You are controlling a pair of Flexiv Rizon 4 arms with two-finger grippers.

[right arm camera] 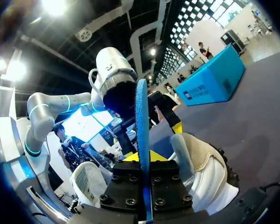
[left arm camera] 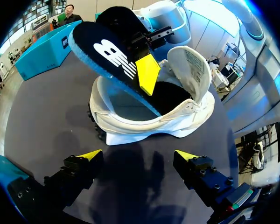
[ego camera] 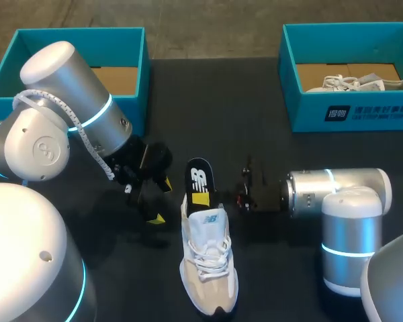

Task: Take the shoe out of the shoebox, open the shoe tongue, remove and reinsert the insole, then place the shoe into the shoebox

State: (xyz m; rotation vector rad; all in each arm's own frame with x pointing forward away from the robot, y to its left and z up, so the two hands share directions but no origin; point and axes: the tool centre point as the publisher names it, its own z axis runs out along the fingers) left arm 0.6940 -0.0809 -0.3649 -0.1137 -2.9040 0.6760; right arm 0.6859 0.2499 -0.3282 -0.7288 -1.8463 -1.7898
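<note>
The insole point(ego camera: 199, 182) stands half out of the white sneaker point(ego camera: 208, 268), front end down in the opening and heel end raised, pinched flat between the closed fingers of the right hand point(right arm camera: 144, 161). The sneaker sits on the desk point(ego camera: 275, 268) just under that hand. The left hand point(left arm camera: 139, 156) hovers wide open and empty, the sneaker's heel just ahead of its fingers. I judge the insole should travel along the shoe's length while the left hand steadies the heel, lest the sneaker lift or skid.
</note>
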